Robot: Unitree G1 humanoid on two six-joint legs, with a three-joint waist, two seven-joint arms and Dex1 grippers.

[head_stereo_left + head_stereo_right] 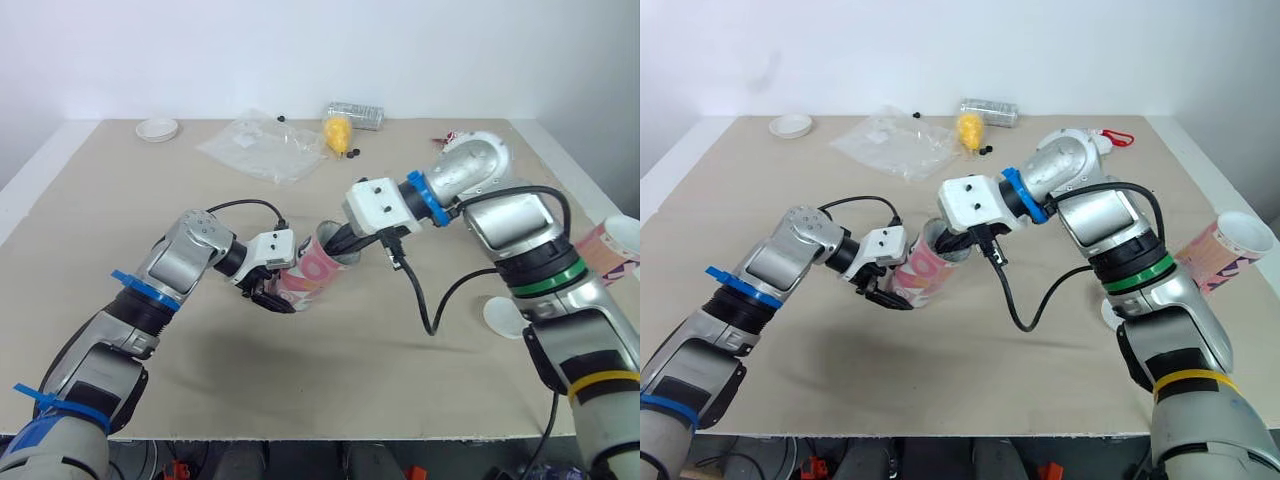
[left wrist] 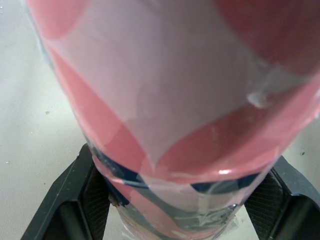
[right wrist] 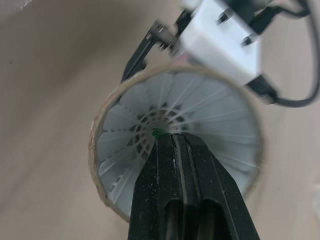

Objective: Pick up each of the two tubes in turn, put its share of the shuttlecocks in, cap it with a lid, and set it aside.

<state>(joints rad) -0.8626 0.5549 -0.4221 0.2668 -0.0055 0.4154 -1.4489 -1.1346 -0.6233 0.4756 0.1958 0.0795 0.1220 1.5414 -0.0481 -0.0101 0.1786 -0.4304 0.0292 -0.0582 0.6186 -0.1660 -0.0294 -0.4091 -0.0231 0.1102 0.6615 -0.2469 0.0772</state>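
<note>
- The step in hand looks like loading. The left pincer grips the pink tube near its lower end, one finger on each side. It holds the tube tilted above the bench, nearer the robot than the plastic bag.
- The right pincer, fingers pressed together, pokes into the tube's open mouth, against the middle of a white shuttlecock seated inside.
- The next move probably calls for drawing the right pincer straight out without dragging the feathers, then fetching a lid, which lies left of the bag.
- The tube is pink and white, glossy-wrapped, cardboard-rimmed and uncapped.
- A second tube rests well right of the bag.
</note>
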